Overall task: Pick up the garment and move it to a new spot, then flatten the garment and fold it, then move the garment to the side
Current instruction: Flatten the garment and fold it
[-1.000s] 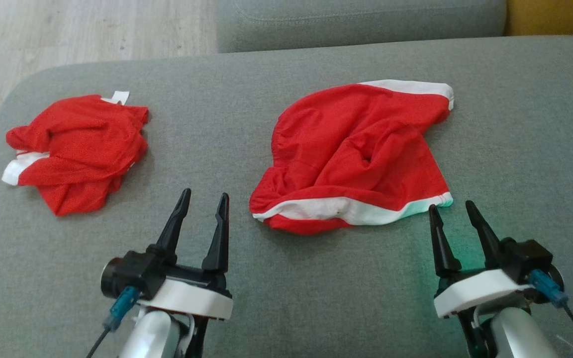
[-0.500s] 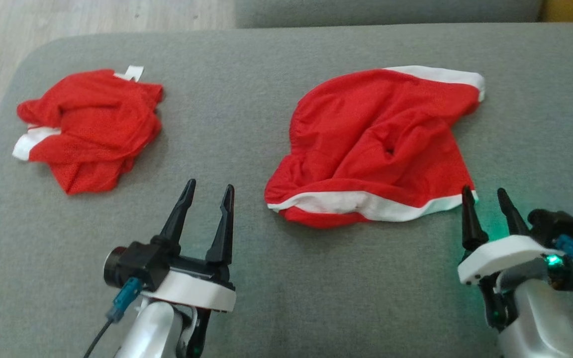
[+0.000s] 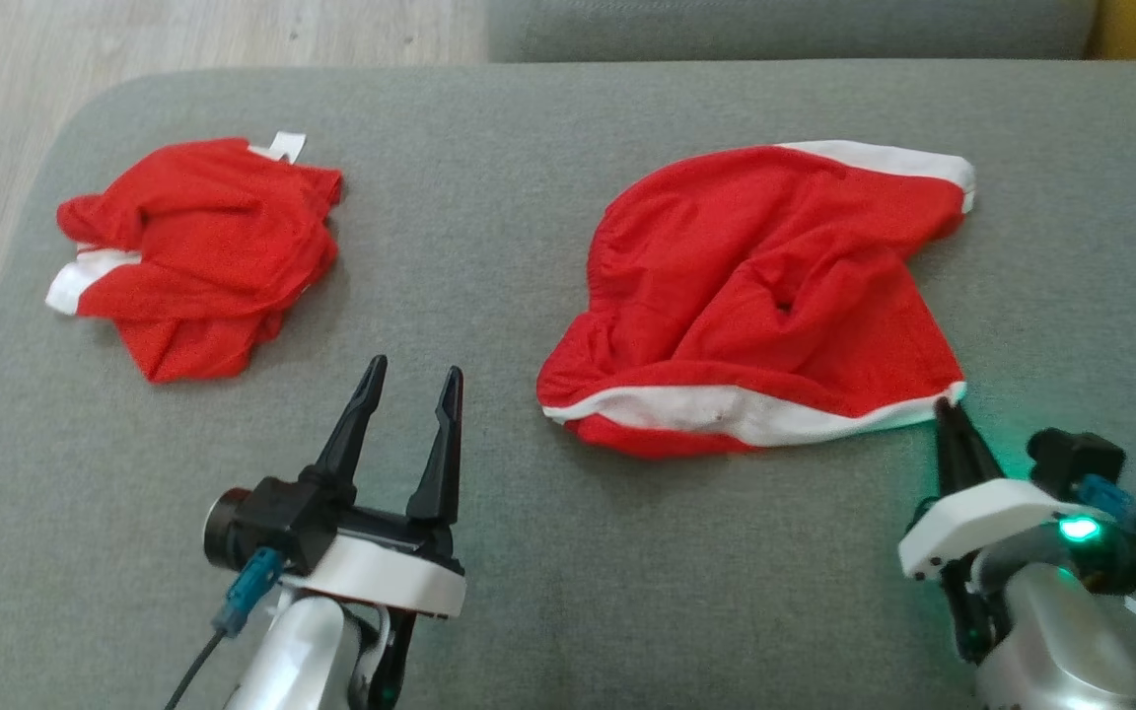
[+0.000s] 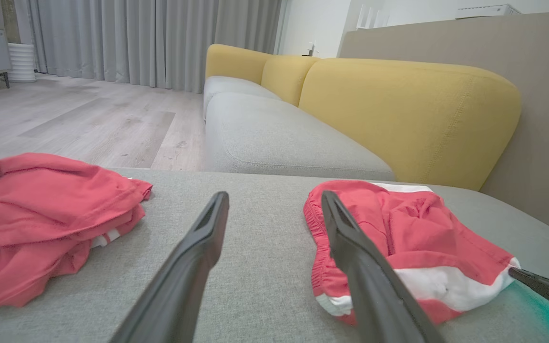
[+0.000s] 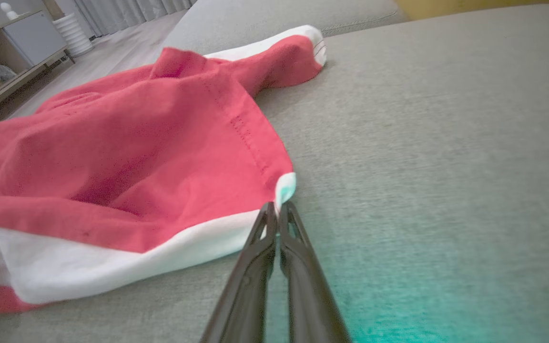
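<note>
A crumpled red garment with white hems lies on the grey cushion, right of centre; it also appears in the left wrist view and the right wrist view. My right gripper is at its near right corner, and its tips are shut on the white hem corner there. That gripper's dark finger also shows beside the hem. My left gripper is open and holds nothing, low over bare cushion to the garment's left.
A second crumpled red garment lies at the cushion's far left. Beyond the cushion's rounded left edge is wooden floor. Another grey seat and yellow backrests stand behind.
My right gripper has moved down onto the garment's near right corner and gone from open to shut on the hem. The head view has shifted slightly. The left gripper has kept still.
</note>
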Robot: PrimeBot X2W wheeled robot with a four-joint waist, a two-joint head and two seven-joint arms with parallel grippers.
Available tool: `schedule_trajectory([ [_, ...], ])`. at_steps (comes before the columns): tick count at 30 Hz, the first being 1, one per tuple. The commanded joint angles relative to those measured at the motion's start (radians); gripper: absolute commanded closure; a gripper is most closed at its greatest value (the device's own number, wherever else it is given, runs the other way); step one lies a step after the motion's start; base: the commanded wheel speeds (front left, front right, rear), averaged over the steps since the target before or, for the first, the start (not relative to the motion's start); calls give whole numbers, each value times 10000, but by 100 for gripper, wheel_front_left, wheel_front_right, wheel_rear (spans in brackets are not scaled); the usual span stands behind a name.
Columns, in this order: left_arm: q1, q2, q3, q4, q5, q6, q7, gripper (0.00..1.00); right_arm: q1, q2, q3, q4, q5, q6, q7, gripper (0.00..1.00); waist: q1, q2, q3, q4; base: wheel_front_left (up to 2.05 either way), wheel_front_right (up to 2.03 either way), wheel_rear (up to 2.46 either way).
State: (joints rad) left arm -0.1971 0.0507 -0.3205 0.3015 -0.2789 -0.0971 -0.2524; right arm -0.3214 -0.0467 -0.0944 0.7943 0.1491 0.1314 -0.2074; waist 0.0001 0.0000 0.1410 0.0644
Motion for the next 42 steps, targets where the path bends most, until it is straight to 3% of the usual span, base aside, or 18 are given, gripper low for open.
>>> schedule_trajectory([
  [1,-195,-5,370,-288,74,-16,-93,0,-310,-36,101,-202,-113,-7,-159,100,-1,0,-87,-87,0,0,0],
  [10,2,-5,366,-356,112,-6,-93,0,7,-36,-2031,-754,-1463,-7,-261,100,-1,0,-380,-531,0,0,0],
  [14,18,-5,294,-353,73,-12,-93,0,116,-36,-2286,-969,-1675,-7,-4,100,-1,0,-401,-664,0,0,0],
  [15,17,-5,273,-347,62,-13,-93,0,134,-36,-2251,-1015,-1683,-7,16,87,-1,0,-400,-687,0,0,0],
  [16,11,-5,251,-341,52,-14,-93,0,148,-35,-2170,-1107,-1653,-7,-31,4,-1,0,-395,-708,0,0,0],
  [17,-3,-5,226,-335,38,-15,-93,0,155,-35,-2043,-1194,-1520,-7,-88,0,-1,0,-390,-724,0,0,0],
  [24,-94,-5,43,-355,-91,39,-93,0,858,-35,-521,-2962,-633,-7,-511,0,-1,0,-457,-759,0,0,0],
  [30,-47,-5,-306,-198,-62,4,-93,0,2048,-35,-164,-4801,-278,-7,-539,0,-1,0,-393,-864,0,0,0],
  [42,-946,288,-2121,1370,-281,-319,771,0,2239,-35,-11,-5352,17,-7,-543,0,-1,0,108,-1447,0,0,0],
])
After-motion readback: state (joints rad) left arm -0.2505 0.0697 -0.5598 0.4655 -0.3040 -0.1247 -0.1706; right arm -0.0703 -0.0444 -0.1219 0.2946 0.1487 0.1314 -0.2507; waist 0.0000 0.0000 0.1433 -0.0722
